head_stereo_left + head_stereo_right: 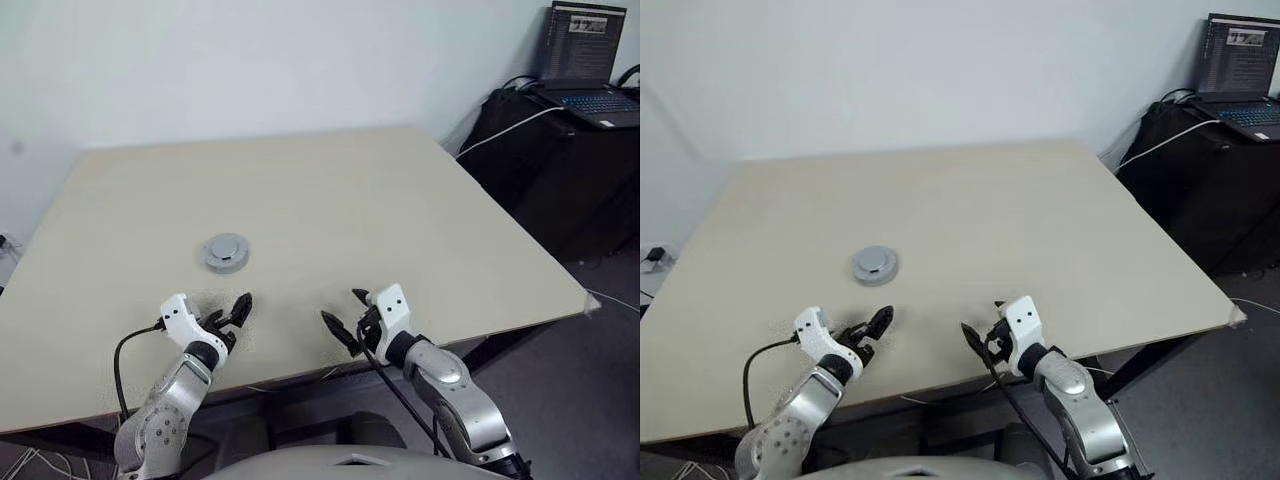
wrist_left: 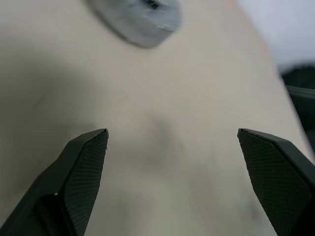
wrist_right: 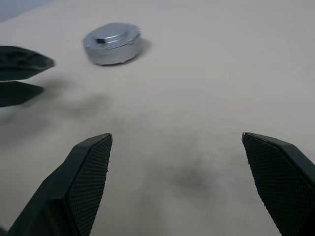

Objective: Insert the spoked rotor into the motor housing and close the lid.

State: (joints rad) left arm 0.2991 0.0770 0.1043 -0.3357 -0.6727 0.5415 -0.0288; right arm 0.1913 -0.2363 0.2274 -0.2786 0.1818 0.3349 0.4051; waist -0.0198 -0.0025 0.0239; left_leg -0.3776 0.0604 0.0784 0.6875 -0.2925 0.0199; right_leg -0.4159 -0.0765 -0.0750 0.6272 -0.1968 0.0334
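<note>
From the head camera, the beige table [image 1: 330, 200] is carrying one small round grey metal piece, the lid [image 1: 227, 252], which is sitting closed on top of a low grey body left of the table's middle. What lies beneath the lid I cannot tell. The left gripper [image 1: 238, 312] is hovering over the near edge, just this side of the lid and apart from it, fingers spread and holding nothing. The right gripper [image 1: 348, 318] is hanging to its right, also over the near edge, fingers wide and empty. Far right, a laptop [image 1: 590, 70] is standing open on a dark cabinet [image 1: 560, 160].

In the left wrist view, both black fingertips [image 2: 83, 172] are standing wide apart over bare tabletop, with the lid [image 2: 140, 19] beyond them.

In the right wrist view, the fingers [image 3: 88, 177] are again spread wide, nothing between them; the lid [image 3: 112, 43] is sitting farther off, the left gripper's tips [image 3: 22, 73] near it.
</note>
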